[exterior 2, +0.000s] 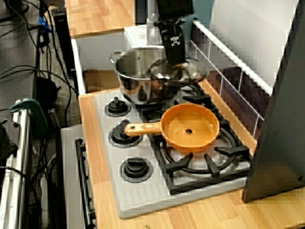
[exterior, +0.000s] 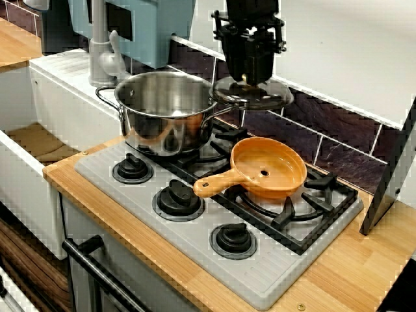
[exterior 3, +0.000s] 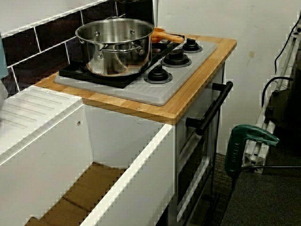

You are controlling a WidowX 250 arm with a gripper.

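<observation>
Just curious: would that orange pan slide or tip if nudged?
The orange pan looks like light plastic, so probably easy to shift. Sitting on the raised burner grate, it may snag or rock rather than glide.

Finding: a mock kitchen unit standing in a lab or workshop. Kitchen evidence: grey hob (exterior: 260, 276) with knobs (exterior: 177, 198) set in a wood counter (exterior: 351, 273), steel pot (exterior: 162, 123) and orange pan (exterior: 270, 169) on it, white sink (exterior 3: 131, 160) at the hob's 9 o'clock, dark tiles (exterior: 338, 149) at 1 o'clock, oven handle (exterior 3: 214, 107) below. Workshop evidence: loose cables (exterior 2: 24, 71) on grey floor (exterior 3: 263, 202), green clamp (exterior 3: 235, 150) beside the unit.
</observation>
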